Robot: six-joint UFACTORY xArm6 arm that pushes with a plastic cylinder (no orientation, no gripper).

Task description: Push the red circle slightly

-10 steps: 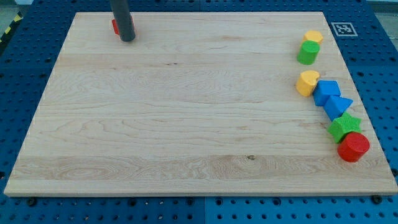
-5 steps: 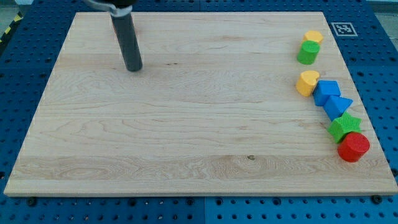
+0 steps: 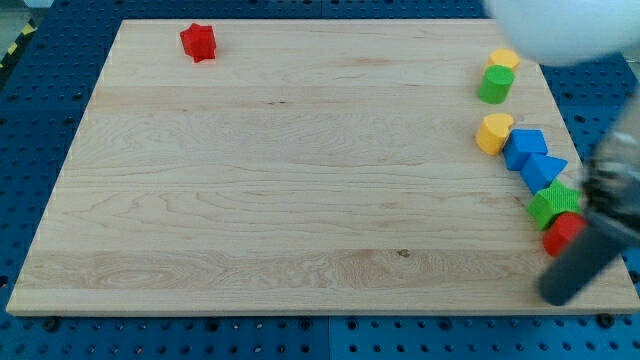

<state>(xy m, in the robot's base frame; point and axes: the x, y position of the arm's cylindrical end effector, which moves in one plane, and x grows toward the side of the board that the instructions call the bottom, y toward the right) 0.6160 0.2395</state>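
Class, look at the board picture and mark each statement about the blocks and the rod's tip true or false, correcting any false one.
1. The red star lies near the view's top left corner of the board. True.
2. My tip is beside the red star. False: it is at the view's bottom right, just below the red circle.
3. The green cylinder sits just below a yellow block. True.
4. The rod hides part of the red circle. True.
5. The green star is alone in the board's middle. False: it sits in the chain along the view's right, between the blue triangle and the red circle.
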